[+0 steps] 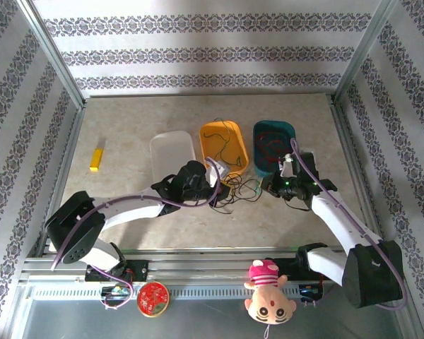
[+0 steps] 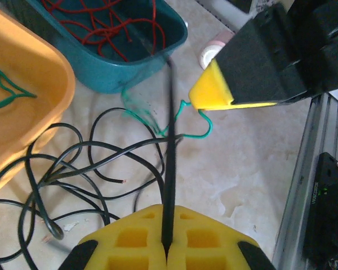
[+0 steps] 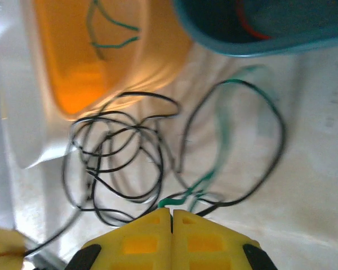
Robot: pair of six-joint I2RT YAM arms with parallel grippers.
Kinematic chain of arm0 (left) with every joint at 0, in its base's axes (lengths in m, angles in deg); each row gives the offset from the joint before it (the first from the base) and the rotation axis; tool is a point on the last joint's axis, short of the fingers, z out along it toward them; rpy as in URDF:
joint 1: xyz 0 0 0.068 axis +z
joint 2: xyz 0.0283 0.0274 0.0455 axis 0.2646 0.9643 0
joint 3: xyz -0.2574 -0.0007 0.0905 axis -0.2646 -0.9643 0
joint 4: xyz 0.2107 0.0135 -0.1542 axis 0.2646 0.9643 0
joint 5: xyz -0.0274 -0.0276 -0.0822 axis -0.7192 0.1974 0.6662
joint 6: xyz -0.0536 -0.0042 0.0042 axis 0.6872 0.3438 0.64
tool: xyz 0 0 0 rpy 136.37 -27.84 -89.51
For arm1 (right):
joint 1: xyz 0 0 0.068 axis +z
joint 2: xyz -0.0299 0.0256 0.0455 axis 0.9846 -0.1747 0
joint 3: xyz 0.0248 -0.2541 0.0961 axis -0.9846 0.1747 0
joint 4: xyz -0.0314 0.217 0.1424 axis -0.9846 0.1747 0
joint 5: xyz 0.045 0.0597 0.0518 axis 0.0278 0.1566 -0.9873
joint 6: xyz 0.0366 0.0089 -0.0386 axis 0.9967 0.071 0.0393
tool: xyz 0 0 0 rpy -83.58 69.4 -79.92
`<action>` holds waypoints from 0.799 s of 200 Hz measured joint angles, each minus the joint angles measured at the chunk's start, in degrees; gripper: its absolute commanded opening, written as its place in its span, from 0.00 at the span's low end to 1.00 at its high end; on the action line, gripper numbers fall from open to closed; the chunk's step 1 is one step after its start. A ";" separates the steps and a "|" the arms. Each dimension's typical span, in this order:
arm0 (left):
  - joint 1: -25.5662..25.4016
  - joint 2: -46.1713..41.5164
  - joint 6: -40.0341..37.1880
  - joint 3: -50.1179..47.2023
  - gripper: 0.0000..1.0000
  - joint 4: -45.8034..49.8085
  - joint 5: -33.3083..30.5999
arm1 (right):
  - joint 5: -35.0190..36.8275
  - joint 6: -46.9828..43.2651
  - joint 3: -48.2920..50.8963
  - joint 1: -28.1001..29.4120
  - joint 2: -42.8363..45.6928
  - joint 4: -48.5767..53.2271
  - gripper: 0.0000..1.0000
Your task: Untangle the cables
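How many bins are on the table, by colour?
White bin: 1
Orange bin: 1
Teal bin: 1
Total: 3

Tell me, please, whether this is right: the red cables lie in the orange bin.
The bin is wrong: the left wrist view shows that the red cables lie in the teal bin.
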 measured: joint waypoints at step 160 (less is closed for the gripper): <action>0.11 -4.76 0.72 -7.76 0.00 5.84 -3.17 | 3.28 -2.54 -10.54 4.81 2.12 -3.82 0.03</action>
